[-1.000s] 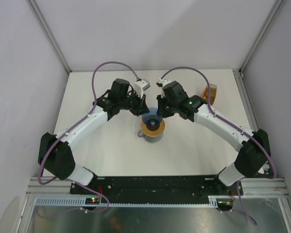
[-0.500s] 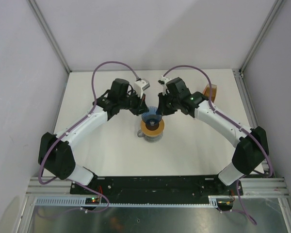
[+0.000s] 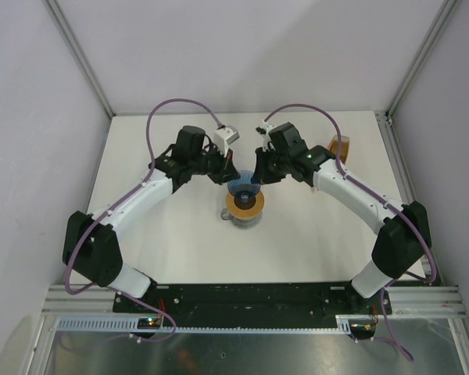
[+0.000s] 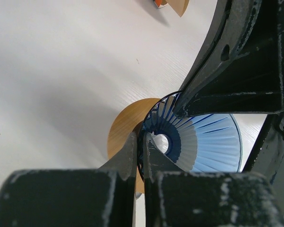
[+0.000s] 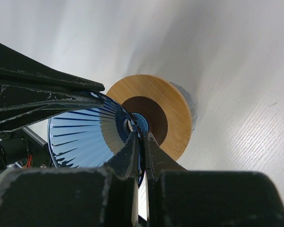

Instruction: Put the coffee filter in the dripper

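1. While the dripper (image 3: 243, 187) hangs upright just above the wooden ring (image 3: 247, 206), nothing sits inside it. I judge this the set-up step, with filter placement not yet begun.
2. It looks translucent blue and ribbed, its mouth bare, its narrow end near the ring's dark hole.
3. Left gripper (image 4: 143, 158) is clenched on the dripper's wall; right gripper (image 5: 143, 151) pinches it from the opposite side.
4. Next call, I'd say: seat it upright on the ring atop the glass jug (image 5: 188, 100), then free one pincer. Only an orange-brown stack (image 3: 340, 147) shows, well apart at the right; I can't pick out a single coffee filter.
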Robot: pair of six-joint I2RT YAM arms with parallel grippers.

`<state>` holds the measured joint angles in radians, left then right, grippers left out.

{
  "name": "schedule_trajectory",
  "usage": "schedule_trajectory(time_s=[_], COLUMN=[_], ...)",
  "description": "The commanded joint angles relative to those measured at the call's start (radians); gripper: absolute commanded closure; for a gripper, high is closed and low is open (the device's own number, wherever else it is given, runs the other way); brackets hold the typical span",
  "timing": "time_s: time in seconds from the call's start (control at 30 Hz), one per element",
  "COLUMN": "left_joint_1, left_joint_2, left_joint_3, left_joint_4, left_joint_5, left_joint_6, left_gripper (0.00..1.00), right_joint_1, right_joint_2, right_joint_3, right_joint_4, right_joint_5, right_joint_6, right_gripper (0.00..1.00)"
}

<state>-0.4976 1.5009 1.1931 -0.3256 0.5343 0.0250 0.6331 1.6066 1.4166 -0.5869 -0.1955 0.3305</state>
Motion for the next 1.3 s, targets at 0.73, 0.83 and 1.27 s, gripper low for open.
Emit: schedule_trajectory(time_s=[0.73, 0.83, 1.27], left_joint_1=[-0.024, -0.029, -0.035], left_joint_2=[0.047, 0.042, 0.037], left_joint_3=[-0.153, -0.162, -0.209], left_joint_4=[-0.157, -0.158, -0.157], left_joint_5=[0.016, 0.021, 0.05], left_joint_6=[0.109, 0.113, 0.123], left_gripper=[1.0, 1.0, 1.0], right_joint_1=[0.02, 0.015, 0.008], right_joint_2=[0.085, 0.085, 0.078], right_joint_3=[-0.142, -0.158, -0.176], right_joint_4=[-0.053, -0.049, -0.051], right_joint_5=[0.112, 0.111, 0.101], right_joint_6=[-0.005, -0.007, -0.013], right_gripper=[1.0, 1.0, 1.0])
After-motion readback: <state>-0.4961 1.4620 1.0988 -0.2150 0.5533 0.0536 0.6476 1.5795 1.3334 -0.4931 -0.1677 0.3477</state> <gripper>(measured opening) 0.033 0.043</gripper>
